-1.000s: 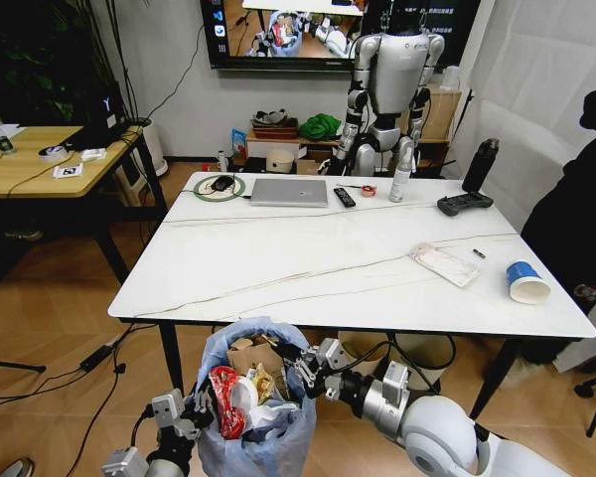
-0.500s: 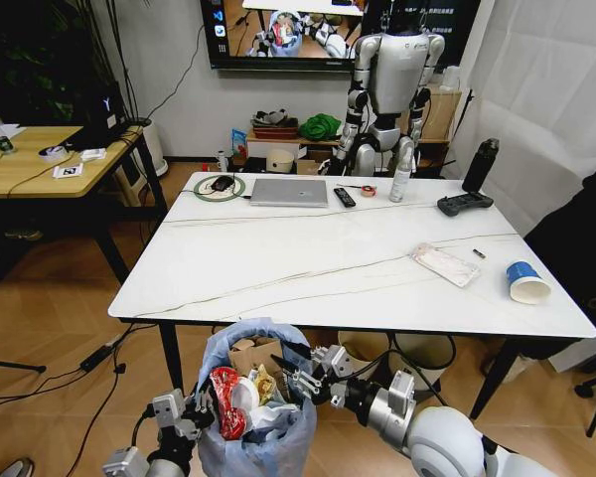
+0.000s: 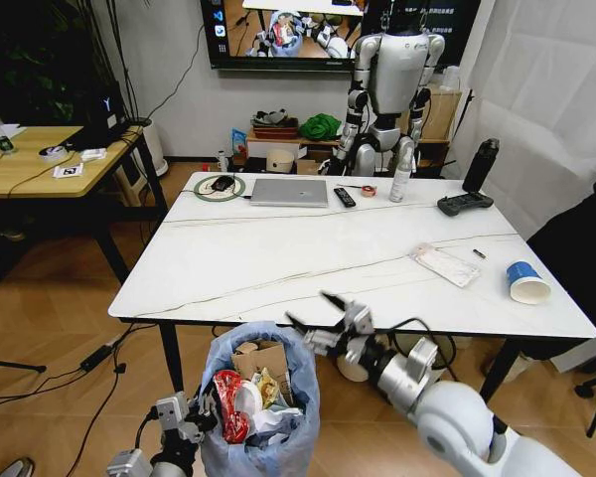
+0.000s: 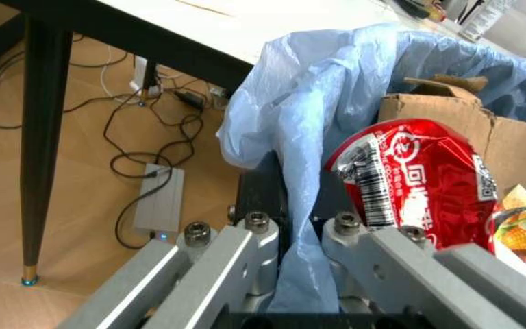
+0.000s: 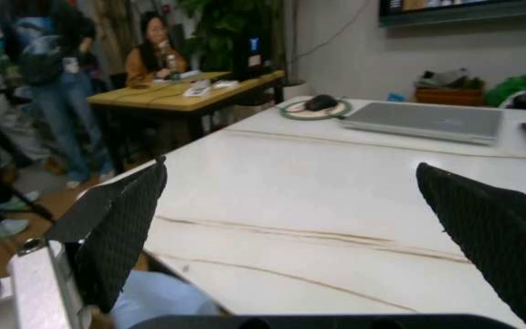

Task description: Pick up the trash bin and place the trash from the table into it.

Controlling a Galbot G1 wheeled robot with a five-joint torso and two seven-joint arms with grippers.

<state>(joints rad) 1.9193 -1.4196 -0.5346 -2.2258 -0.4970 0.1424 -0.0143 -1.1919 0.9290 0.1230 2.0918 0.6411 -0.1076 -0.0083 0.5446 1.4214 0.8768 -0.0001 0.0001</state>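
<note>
Left gripper point(image 3: 194, 422) clenched on trash bin point(image 3: 261, 402) bag lower left, right gripper point(image 3: 323, 320) released at table point(image 3: 278, 258) edge; thin bag may slip, spilling trash point(image 3: 240, 393).

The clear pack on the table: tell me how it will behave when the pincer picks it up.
The clear pack lies flat and thin on the table, so it probably gives an edge little to grip and may slide. It looks like light plastic film, likely floppy once lifted. The right pincer is open at the table's near edge, away from it.

trash bin point(image 3: 258, 417) bottom cut off
</note>
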